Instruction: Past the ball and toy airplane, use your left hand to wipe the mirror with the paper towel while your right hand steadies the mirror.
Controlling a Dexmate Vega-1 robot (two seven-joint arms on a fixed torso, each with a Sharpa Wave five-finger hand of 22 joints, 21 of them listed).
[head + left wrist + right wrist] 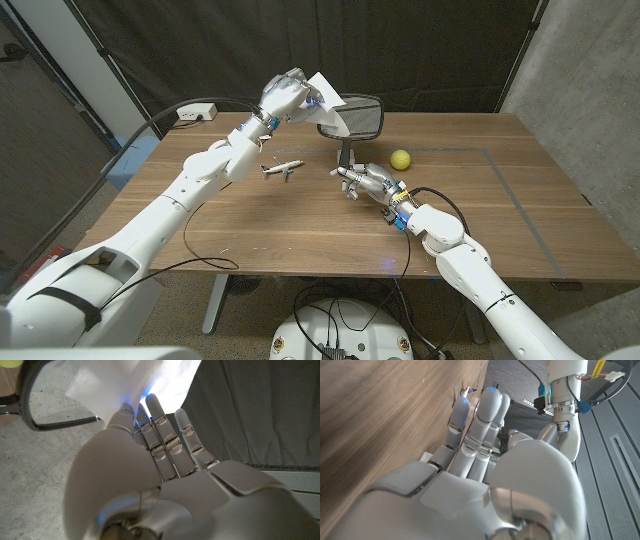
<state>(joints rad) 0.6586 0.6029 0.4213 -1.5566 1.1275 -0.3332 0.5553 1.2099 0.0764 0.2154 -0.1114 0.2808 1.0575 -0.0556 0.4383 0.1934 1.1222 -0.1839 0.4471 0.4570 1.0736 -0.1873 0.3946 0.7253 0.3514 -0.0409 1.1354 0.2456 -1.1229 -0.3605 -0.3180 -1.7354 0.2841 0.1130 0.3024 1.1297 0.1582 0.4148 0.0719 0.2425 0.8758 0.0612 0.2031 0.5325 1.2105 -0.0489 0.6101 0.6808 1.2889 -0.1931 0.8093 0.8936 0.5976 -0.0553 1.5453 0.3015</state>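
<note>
In the head view the paper towel (328, 97) is held in the left hand (285, 95), raised against the mirror (354, 115). The right hand (368, 182), just below, is closed around the mirror's stem, so wiping seems under way (completion cannot be judged). Ball (400, 158) and toy airplane (282, 169) lie beside that hand.

In the left wrist view the towel is pinched at the fingertips (150, 402).

In the right wrist view the fingers (470, 435) are curled, but the grip is hidden.

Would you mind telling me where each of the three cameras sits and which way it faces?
Head view: fixed on the head, looking down over both arms at the table, mirror, ball and toy airplane.
Left wrist view: along the left hand toward the paper towel it holds.
Right wrist view: along the right hand, close to the tabletop.
Head and left wrist views share towel and mirror.
</note>
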